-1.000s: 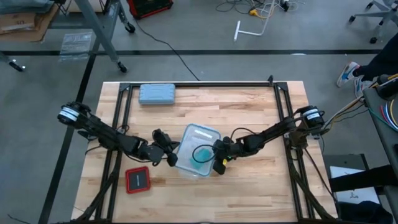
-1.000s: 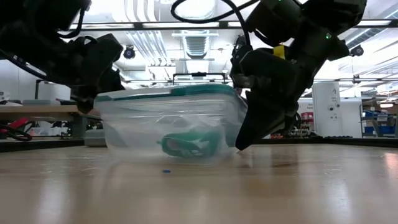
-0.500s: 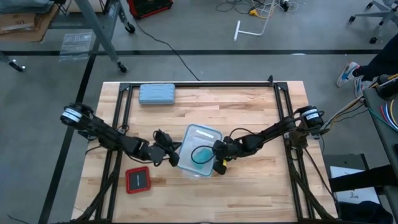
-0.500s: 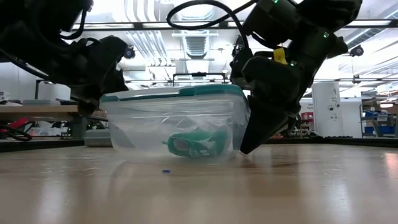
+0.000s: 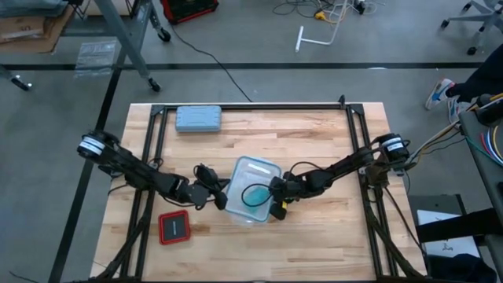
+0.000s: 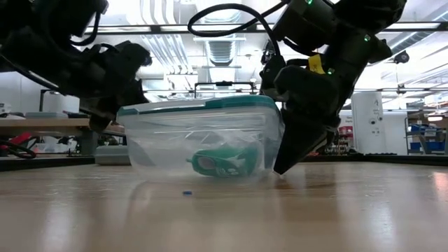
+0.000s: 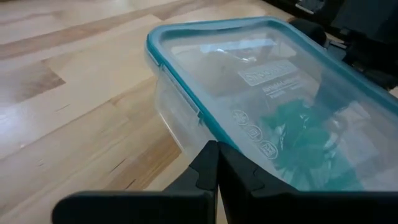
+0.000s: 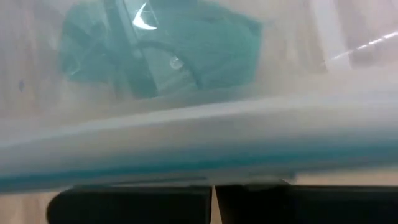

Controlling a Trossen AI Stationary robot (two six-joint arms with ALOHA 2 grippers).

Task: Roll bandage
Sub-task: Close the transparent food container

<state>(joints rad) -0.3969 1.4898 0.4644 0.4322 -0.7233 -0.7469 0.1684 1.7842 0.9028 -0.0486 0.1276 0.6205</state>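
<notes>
A clear plastic container (image 5: 250, 191) with a teal-rimmed lid (image 7: 186, 37) stands on the middle of the table. The teal bandage (image 6: 220, 161) lies inside on its bottom, loosely coiled, and shows through the lid (image 7: 298, 134) and the wall (image 8: 161, 50). My left gripper (image 5: 222, 198) is shut at the container's left side. My right gripper (image 5: 273, 196) is shut at its right side, its fingers slanting down toward the table (image 6: 287, 161). My left gripper pushes with its shut fingertips (image 7: 213, 158) against the container's left wall (image 7: 180, 121), just below the lid's rim. The fingers come nearly level from the table's left. The container stands flat on the table. My right gripper has its shut fingertips (image 8: 211, 190) near the container's base on its right side, slanting down from the right. Whether they touch it I cannot tell.
A grey-blue hard case (image 5: 198, 118) lies at the far left of the table. A red-and-black square object (image 5: 174, 227) lies near the front left. A small blue speck (image 6: 186, 192) is on the wood in front of the container.
My left gripper has moved a little toward the table's right edge, its shut fingers against the container. The container has slid a short way to the right along the table with the bandage inside. My right gripper has shifted slightly the same way.
</notes>
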